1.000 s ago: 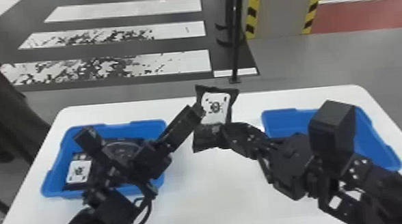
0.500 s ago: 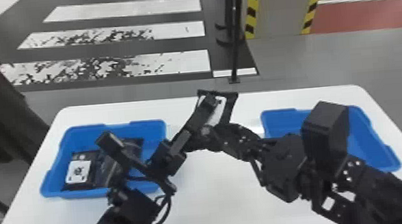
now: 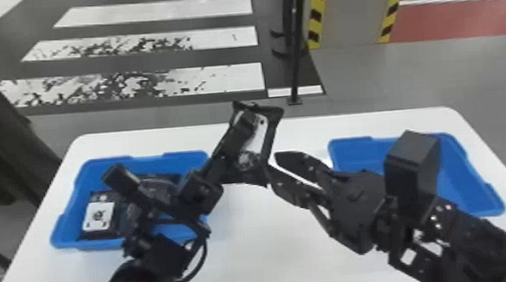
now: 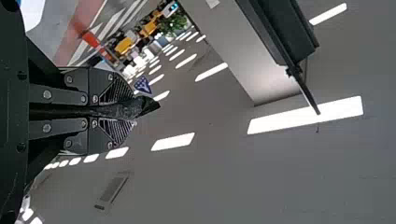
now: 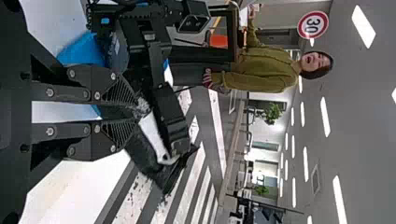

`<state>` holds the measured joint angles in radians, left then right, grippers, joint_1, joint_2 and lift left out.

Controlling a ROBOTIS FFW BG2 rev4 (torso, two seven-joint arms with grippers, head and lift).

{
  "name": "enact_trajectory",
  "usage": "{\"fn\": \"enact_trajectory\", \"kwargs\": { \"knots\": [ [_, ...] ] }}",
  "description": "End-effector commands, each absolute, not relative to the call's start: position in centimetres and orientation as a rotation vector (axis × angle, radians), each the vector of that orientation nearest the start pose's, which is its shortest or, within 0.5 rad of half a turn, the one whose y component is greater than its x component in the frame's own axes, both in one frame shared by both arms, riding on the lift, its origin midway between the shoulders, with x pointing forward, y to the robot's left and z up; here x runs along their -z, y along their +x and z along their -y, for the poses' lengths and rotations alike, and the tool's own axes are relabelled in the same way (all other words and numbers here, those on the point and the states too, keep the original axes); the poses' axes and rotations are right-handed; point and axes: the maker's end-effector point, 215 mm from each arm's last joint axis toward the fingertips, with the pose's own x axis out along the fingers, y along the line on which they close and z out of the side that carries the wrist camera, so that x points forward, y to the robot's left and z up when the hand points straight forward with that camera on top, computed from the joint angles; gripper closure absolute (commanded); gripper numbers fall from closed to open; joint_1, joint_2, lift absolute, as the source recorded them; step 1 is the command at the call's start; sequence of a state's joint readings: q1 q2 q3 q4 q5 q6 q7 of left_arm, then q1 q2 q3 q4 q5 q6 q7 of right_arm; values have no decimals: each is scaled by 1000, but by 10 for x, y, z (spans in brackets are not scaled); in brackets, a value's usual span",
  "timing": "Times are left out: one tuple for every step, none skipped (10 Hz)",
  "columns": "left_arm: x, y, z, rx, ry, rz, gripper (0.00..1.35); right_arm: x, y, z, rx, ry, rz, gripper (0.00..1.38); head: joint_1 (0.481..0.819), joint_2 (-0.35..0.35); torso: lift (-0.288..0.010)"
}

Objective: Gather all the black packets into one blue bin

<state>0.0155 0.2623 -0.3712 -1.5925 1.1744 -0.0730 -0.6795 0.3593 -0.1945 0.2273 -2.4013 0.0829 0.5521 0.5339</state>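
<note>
Above the middle of the table, my left gripper [image 3: 243, 128] is shut on an upright, tilted black packet [image 3: 268, 139] with a white label. In the left wrist view, the packet [image 4: 126, 108] lies between the pads of my left gripper [image 4: 133, 111]. My right gripper [image 3: 273, 163] is at the packet's lower right, its fingers parted. The right wrist view has my right gripper [image 5: 135, 112] at the near end of the packet [image 5: 144, 151]. Inside the left blue bin [image 3: 66, 215] lie a labelled black packet [image 3: 98, 215] and more black packaging, partly behind my left arm.
On the right of the white table [image 3: 248, 255] stands a second blue bin [image 3: 462, 178], partly covered by my right arm. Behind the table's far edge is a thin black post [image 3: 296, 70].
My left gripper has moved in over the packet and closed on it. The fingers of my right gripper, earlier closed on the packet, have parted. The packet has turned and tilted slightly.
</note>
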Motion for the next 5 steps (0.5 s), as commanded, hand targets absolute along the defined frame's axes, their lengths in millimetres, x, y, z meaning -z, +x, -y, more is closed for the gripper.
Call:
{"fn": "enact_trajectory", "kwargs": {
  "knots": [
    [260, 496, -83, 830, -944, 188, 1193, 280, 413, 60, -715, -133, -155, 499, 695, 22, -110],
    [265, 498, -104, 795, -898, 200, 1193, 280, 422, 81, -668, -133, -95, 487, 695, 29, -110],
    [274, 500, -127, 762, -812, 195, 1193, 299, 426, 105, -620, -95, -107, 493, 695, 30, -110],
    [279, 502, -156, 725, -685, 204, 1193, 315, 428, 143, -536, -96, -117, 496, 695, 28, -110],
    [276, 502, -187, 678, -588, 243, 1193, 330, 424, 179, -461, -98, -109, 516, 695, 20, -110]
  ]
}}
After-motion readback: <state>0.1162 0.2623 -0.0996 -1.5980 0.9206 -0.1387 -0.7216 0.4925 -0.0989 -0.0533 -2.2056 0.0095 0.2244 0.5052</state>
